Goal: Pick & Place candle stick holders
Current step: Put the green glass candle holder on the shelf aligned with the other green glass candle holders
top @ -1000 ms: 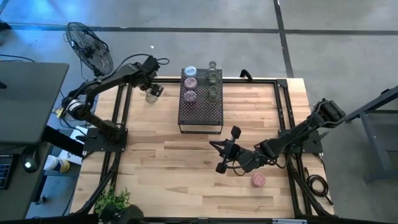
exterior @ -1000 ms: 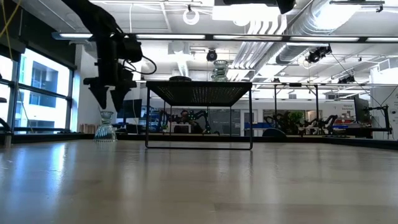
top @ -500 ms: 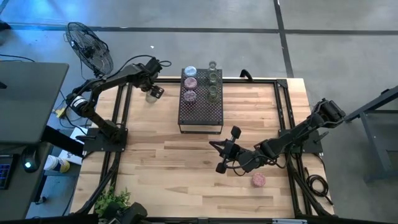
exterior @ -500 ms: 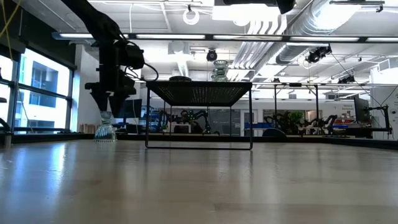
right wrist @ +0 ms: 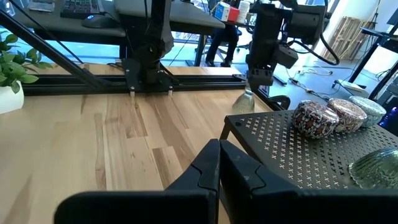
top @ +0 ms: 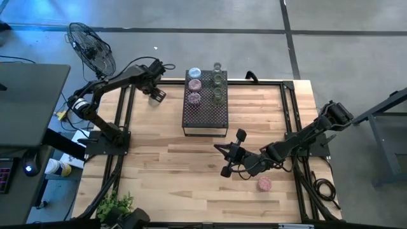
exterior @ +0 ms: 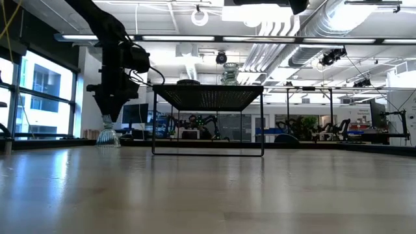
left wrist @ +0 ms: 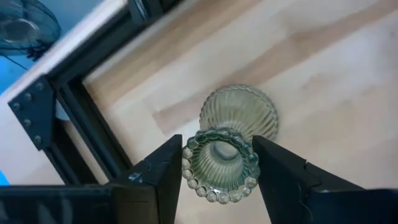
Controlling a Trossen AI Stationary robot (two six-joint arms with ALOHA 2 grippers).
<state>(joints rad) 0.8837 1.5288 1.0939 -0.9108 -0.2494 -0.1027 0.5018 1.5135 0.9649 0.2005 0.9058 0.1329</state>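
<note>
Several candle stick holders (top: 205,84) already up on black stand (top: 205,113); left gripper (left wrist: 219,163) closed on clear-greenish holder (left wrist: 222,163) at table's far-left corner; pink holder (top: 264,184) unpicked near idle, closed right gripper (top: 227,156).

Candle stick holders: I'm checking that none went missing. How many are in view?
8, by my count: six clustered at the far end of the black stand, hard to separate; one clear holder at the left gripper; one pink holder on the table near the right arm.
</note>
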